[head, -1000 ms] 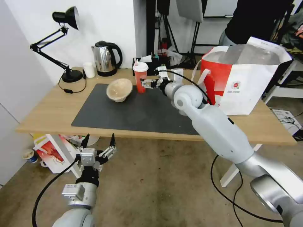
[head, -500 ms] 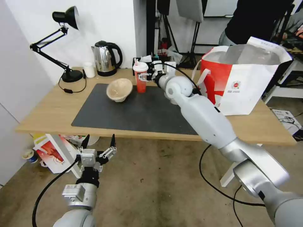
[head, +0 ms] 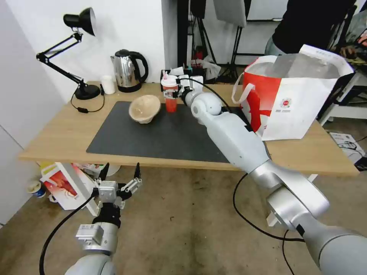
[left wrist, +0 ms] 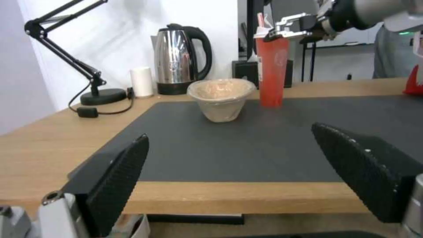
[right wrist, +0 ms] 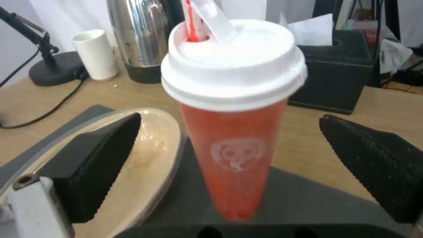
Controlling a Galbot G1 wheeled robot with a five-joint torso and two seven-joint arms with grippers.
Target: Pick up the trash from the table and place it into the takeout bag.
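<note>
The red cup (head: 170, 100) with a white lid stands upright on the dark mat (head: 164, 133) of the table (head: 57, 137). My right gripper (head: 171, 93) reaches it from the right, just under the lid. In the right wrist view the cup (right wrist: 233, 138) sits between the open fingers (right wrist: 101, 158) without touching them. The tan pulp bowl (head: 144, 109) stands upright just left of the cup, also in the left wrist view (left wrist: 220, 99). The red-and-white takeout bag (head: 294, 99) stands open at the table's right end. My left gripper (head: 119, 179) is held open in front of the table's front edge.
A steel kettle (head: 128, 70), a small white cup (head: 108, 84) and a black desk lamp (head: 82, 57) stand along the back left. A black box (right wrist: 343, 82) sits behind the red cup. A smaller white bag (head: 65, 185) lies on the floor under the table.
My right arm has stretched farther left and back, bringing the open gripper from beside the red cup to around it near the lid. The cup, the bowl and the left arm have not moved.
</note>
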